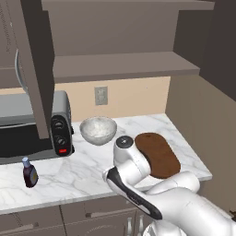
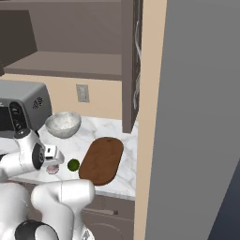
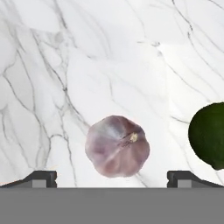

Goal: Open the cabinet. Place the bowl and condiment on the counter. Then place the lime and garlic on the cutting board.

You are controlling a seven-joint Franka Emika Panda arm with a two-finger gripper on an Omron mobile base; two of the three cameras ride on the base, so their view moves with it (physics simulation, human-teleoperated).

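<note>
1. Gripper [image 3: 112, 177] hangs low over the counter [image 3: 65, 52] with its jaws spread wide and nothing between them; in the hand view the two dark fingertips [image 3: 41, 178] stand far apart at the bottom edge.
2. Condiment bottle [image 1: 30, 173] stands upright at the left of the counter in the left base view, in front of the toaster oven [image 1: 32, 126] and well apart from everything else on the worktop.
3. Toaster oven sits at the back left, partly behind the open cabinet door [image 1: 34, 64] that hangs in front of it; the cabinet [image 1: 120, 67] shelf behind shows bare.
4. Bowl [image 1: 98, 130] stands on the counter just right of the toaster oven, below the wall outlet [image 1: 101, 95]; its inside shows nothing in it.
5. Garlic [image 3: 117, 146] lies on the marble directly under the gripper, centred between the two fingertips and not touched by either; in the right base view it shows pink beneath the hand [image 2: 52, 169].
6. Lime [image 2: 73, 164] lies just beside the garlic, apart from it, between the garlic and the cutting board [image 2: 101, 160].
7. Cutting board lies flat near the right end of the counter with nothing on it; the arm's white elbow covers part of its near edge in the left base view.
</note>
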